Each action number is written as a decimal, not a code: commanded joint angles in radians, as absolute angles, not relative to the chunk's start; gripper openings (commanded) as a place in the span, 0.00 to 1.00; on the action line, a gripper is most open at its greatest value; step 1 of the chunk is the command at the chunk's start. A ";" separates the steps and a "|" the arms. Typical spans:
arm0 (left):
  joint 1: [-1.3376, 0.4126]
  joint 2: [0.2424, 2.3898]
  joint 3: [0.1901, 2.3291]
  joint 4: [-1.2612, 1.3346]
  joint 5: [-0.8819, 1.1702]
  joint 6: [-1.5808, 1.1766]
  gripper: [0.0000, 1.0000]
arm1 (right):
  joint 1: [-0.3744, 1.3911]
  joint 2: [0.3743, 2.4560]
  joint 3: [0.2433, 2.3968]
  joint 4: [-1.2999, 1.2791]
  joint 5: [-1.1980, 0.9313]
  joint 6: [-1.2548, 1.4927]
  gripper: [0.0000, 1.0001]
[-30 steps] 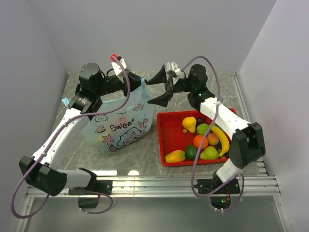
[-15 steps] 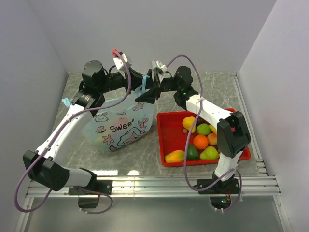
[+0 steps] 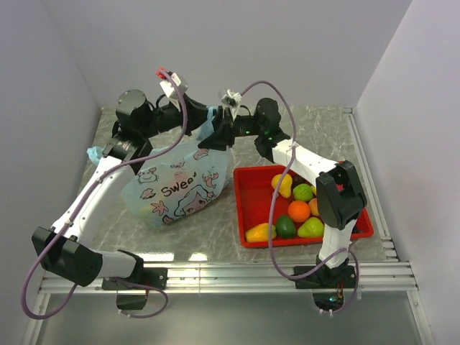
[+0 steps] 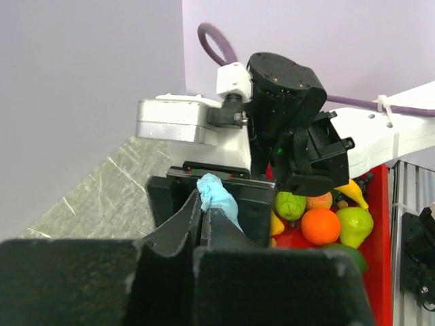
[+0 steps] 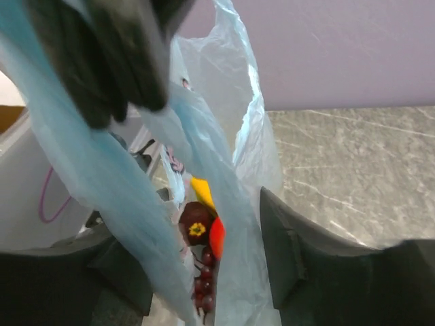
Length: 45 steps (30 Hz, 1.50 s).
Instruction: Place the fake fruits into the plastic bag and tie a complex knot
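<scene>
The job looks early: the plastic bag (image 3: 180, 188), on the counter (image 3: 215, 241) just left of the red tray (image 3: 251, 195), holds a few fake fruits (image 5: 197, 229), most remain in that tray, the left tool (image 4: 202, 221) is clamped on its handle (image 4: 216, 193), the right tool (image 5: 200, 268) straddles its film with jaws apart, and no knot is tied yet.

Overhead; both wrists close on plastic bag (image 3: 180, 183)

Plain pale walls box this in: back wall (image 3: 230, 50), left wall (image 3: 36, 144), right wall (image 3: 424, 108), all bare. Below them lies a grey marble-patterned tabletop (image 3: 208, 241), with soft glare (image 3: 198, 256) near its front. Aluminium rails (image 3: 237, 277) run along the near edge, and more rails (image 3: 363, 151) line the right side.
</scene>
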<state>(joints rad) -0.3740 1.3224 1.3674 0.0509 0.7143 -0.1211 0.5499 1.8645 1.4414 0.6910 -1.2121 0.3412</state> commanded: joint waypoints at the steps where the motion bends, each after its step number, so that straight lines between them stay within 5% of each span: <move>1: -0.361 1.284 1.373 0.130 0.701 -0.152 0.00 | 0.558 1.876 1.460 0.735 -1.206 0.393 0.41; 4: -0.348 1.282 1.388 0.108 0.710 -0.137 0.00 | 0.557 1.873 1.459 0.716 -1.178 0.391 0.03; 5: -0.347 1.281 1.397 0.050 0.713 -0.079 0.07 | 0.558 1.871 1.466 0.700 -1.174 0.377 0.00; 6: -0.347 1.279 1.434 0.000 0.694 -0.033 0.18 | 0.557 1.868 1.470 0.666 -1.161 0.367 0.00; 8: -0.316 1.269 1.479 -0.134 0.648 0.102 0.61 | 0.552 1.853 1.465 0.649 -1.152 0.342 0.00; 10: -0.267 1.220 1.485 -0.311 0.678 0.184 0.73 | 0.551 1.844 1.457 0.632 -1.140 0.316 0.00; 11: -0.237 1.203 1.477 -0.378 0.683 0.274 0.90 | 0.549 1.839 1.456 0.623 -1.137 0.308 0.00; 14: -0.233 1.154 1.463 -0.610 0.677 0.406 0.99 | 0.549 1.838 1.456 0.591 -1.128 0.287 0.00; 18: -0.233 1.151 1.384 -0.699 0.684 0.411 0.99 | 0.551 1.838 1.448 0.575 -1.114 0.287 0.00; 30: -0.215 1.097 0.960 -0.345 0.620 0.474 0.99 | 0.565 1.807 1.379 0.467 -1.077 0.222 0.00; 31: -0.215 1.092 0.947 -0.354 0.635 0.503 0.95 | 0.568 1.807 1.367 0.460 -1.050 0.224 0.00; 35: -0.215 1.082 0.902 -0.443 0.709 0.558 0.42 | 0.568 1.844 1.364 0.416 -0.921 0.258 0.00; 37: -0.213 1.059 0.850 -0.446 0.716 0.561 0.26 | 0.566 1.873 1.397 0.356 -0.868 0.279 0.00; 38: -0.215 1.048 0.807 -0.442 0.713 0.561 0.01 | 0.566 1.903 1.410 0.341 -0.820 0.290 0.00; 45: -0.213 1.008 0.660 -0.365 0.689 0.543 0.01 | 0.574 2.025 1.515 0.192 -0.718 0.432 0.00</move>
